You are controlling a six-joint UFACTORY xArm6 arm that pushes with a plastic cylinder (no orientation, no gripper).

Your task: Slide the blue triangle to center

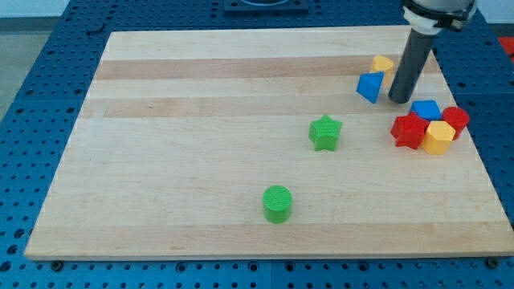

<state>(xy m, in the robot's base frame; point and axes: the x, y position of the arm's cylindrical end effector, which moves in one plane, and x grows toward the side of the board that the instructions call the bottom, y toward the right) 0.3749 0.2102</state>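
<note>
My tool, a plain rod with nothing to open or grip, has my tip set down just to the view's right of the blue triangle, close or touching; I can't tell which. The triangle sits near the worktop's upper right. The yellow block lies just above it. I judge an off-centre push could spin the triangle away, or drag the yellow block along.

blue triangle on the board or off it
On the board. The blue triangle sits on the wood near the board's top right, my tip just right of it.
</note>
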